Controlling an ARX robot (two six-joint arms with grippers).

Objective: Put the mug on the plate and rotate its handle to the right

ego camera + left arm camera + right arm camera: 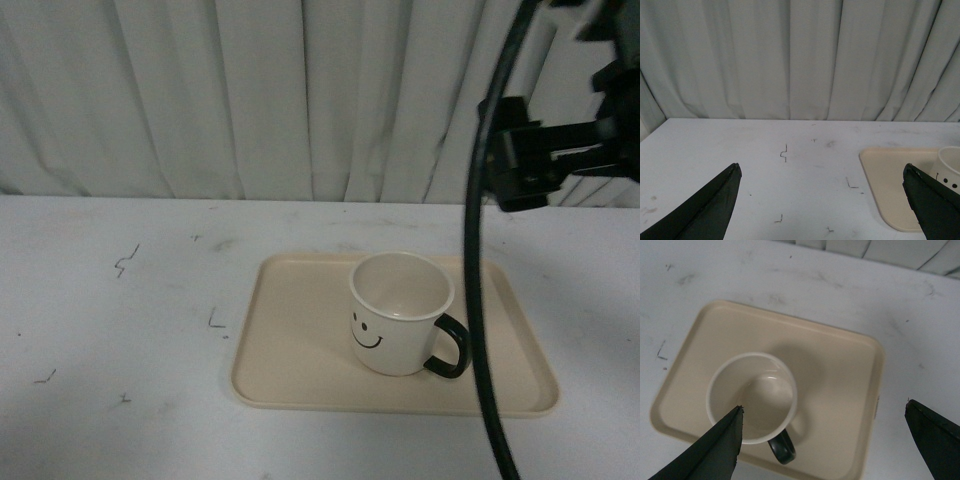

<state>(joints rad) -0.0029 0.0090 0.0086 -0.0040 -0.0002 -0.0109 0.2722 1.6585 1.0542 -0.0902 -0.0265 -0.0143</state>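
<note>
- White table [120, 330] across lower two thirds of front view, scuffed, with several small dark marks [125, 262] toward left.
- Pale pleated curtain [250, 90] across top of frame, behind table's far edge.
- Black cable [476, 300] hanging down right side of front view, crossing in front of plate's right part.
- One plate [290, 350], flat on table, lower centre-right of front view; holds only the mug.
- One mug [400, 335], upright on plate, right of plate's middle; empty inside, smiley [366, 332] facing camera.
- One handle [452, 345], pointing toward lower right of front view.
- Right arm [540, 150] high at upper right of front view, well above mug, touching nothing.
- Right gripper [824, 405] spread wide, holding nothing; fingers in lower left and lower right corners of right wrist view, mug and plate below between them.
- Left gripper [821, 166] spread wide too, holding nothing; over bare table, plate corner and mug edge at right border of left wrist view.
</note>
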